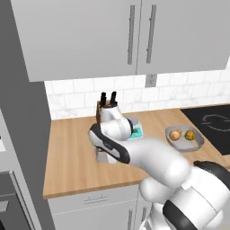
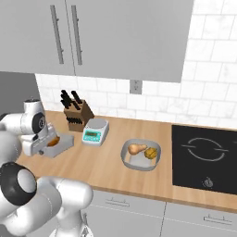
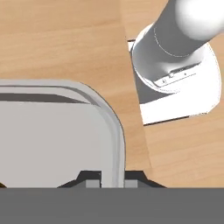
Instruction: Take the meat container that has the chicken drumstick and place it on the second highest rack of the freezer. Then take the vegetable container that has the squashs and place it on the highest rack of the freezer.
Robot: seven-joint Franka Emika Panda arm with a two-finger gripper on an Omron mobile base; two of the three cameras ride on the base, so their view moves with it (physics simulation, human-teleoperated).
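Note:
The meat container (image 2: 64, 141) is a grey tray at the left end of the wooden counter, with the orange chicken drumstick (image 2: 53, 141) lying in it. My gripper (image 3: 112, 181) is shut on the tray's curved rim (image 3: 118, 144), one fingertip inside the wall and one outside. From the right base view my gripper (image 2: 47, 147) reaches down at the tray's near side. The vegetable container (image 2: 156, 159) is a grey bowl-like tray in the middle of the counter, holding the two yellow-orange squashs (image 2: 135, 148); it also shows as the vegetable container (image 1: 199, 143). The freezer is out of view.
A white kitchen scale (image 2: 95, 131) and a knife block (image 2: 76, 113) stand just behind the meat container. A black cooktop (image 2: 203, 157) lies at the right. Grey wall cabinets (image 2: 115, 37) hang above. A tall grey column (image 1: 22, 134) borders the counter's left end.

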